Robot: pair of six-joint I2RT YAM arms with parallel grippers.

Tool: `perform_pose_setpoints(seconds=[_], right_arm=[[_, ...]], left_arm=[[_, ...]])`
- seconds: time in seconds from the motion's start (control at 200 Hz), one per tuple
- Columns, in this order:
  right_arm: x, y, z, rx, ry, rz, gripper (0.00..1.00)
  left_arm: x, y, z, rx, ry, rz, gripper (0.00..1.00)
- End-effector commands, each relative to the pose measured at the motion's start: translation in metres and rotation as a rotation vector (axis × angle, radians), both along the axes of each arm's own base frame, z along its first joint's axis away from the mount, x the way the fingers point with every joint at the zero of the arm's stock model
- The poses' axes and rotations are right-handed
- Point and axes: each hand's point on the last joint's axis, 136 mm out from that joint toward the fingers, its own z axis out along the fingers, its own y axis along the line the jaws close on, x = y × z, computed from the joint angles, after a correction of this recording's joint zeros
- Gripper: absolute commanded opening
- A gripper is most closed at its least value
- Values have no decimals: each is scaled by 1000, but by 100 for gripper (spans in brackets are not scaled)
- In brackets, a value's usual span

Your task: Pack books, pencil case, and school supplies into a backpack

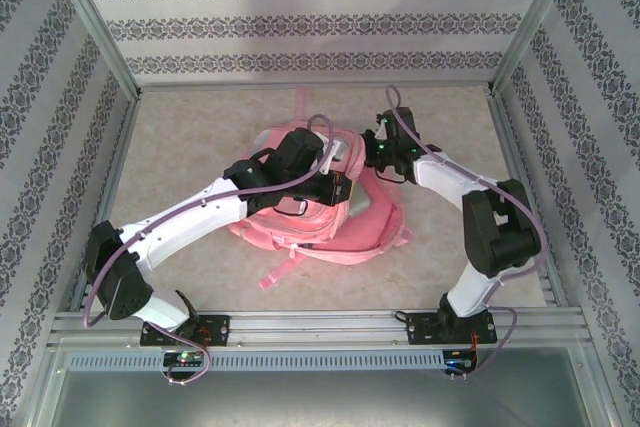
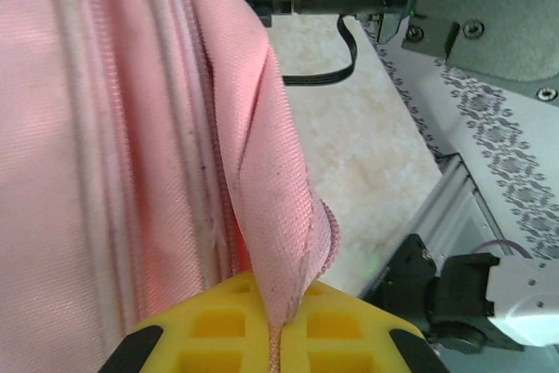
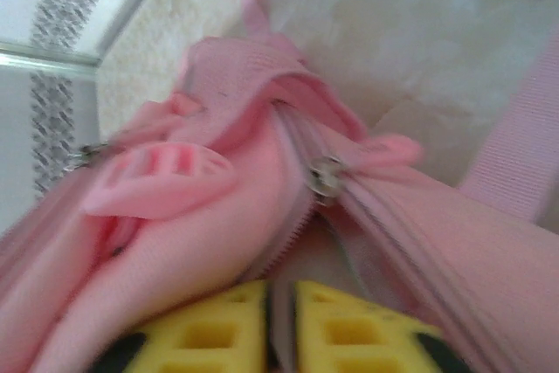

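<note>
a beige marbled table (image 1: 200,147) sits inside walls of striped, grey-patterned wallpaper (image 1: 300,22). the pink backpack (image 1: 370,232) lies at the table's centre, its carry loop pointing to 12 o'clock and a loose strap (image 1: 280,272) trailing toward 6 o'clock. a pale patch (image 1: 357,202) on it is too small to read for any label. the left gripper (image 2: 278,325), reaching in from 7 o'clock, has its yellow fingers pressed together on a raised fold of the bag's pink cloth. the right gripper (image 3: 279,303), coming from 5 o'clock, stands at the bag's 2 o'clock corner, fingers drawn almost together with the zip seam running into the slit between them, just below a metal zip pull (image 3: 325,176).
</note>
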Motion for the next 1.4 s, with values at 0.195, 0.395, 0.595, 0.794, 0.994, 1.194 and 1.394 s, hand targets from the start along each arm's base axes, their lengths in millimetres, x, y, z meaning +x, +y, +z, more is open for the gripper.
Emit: perform_pose_setpoints(seconds=[0.195,0.395,0.595,0.794,0.994,1.194,1.394], right_arm=[[-32,-102,35,-365,-85,-265,62],[-78,-155,69,-490,-189,-392,68],[-114,-138,74,-474,-262,-265,63],[-169,-63,57,-504,-358,27,46],[-243,26,13,-483,-398,396,44],[-272,61,-23,-520,-471,496,52],[-242,-1,-63,-560,-258,200,35]], left_arm=[[30,-26,-39,104,25,16,8],[47,-82,-65,48,123,-96,27],[47,-70,-22,-41,54,-100,57],[46,27,12,11,-40,87,62],[34,129,24,87,-95,355,66],[27,187,10,177,-132,520,73],[41,255,-45,226,36,779,78]])
